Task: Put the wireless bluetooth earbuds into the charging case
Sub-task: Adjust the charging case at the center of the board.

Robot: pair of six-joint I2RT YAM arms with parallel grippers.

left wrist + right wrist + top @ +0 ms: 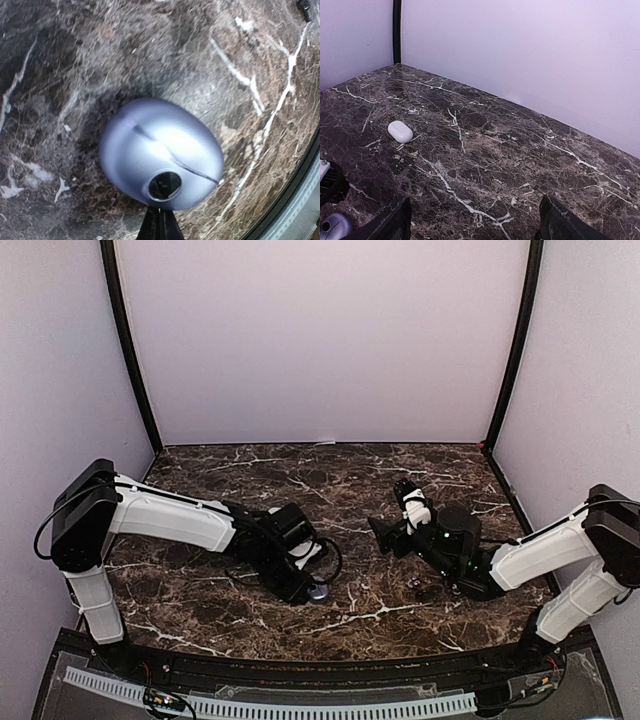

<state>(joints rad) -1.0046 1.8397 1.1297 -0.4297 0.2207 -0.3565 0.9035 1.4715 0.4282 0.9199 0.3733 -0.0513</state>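
With the left hand [160, 226] clenched at the shut charging case [160, 150] (right hand [472, 222] released), lid-opening likely comes next.

**Top view.** Light is even and diffuse, with a lilac cast on the walls [320, 340]. There are no hard shadows, only soft dark patches beneath both arms. The table [340, 465] is dark and low in contrast, so black arm parts merge into it. Focus is acceptable throughout.

**Left wrist view.** Taken at very close range. The purple case [160, 155] carries a broad white glare across its top, and a dark shadow lies along its upper left side. The surrounding marble is soft and smeared, worst toward the borders. The table edge [300, 200] bows, which shows lens distortion.

**Right wrist view.** Bright and evenly lit. The white case [400, 131] is sharp, with a faint shadow. The fingers [560, 225] at the bottom are out of focus.
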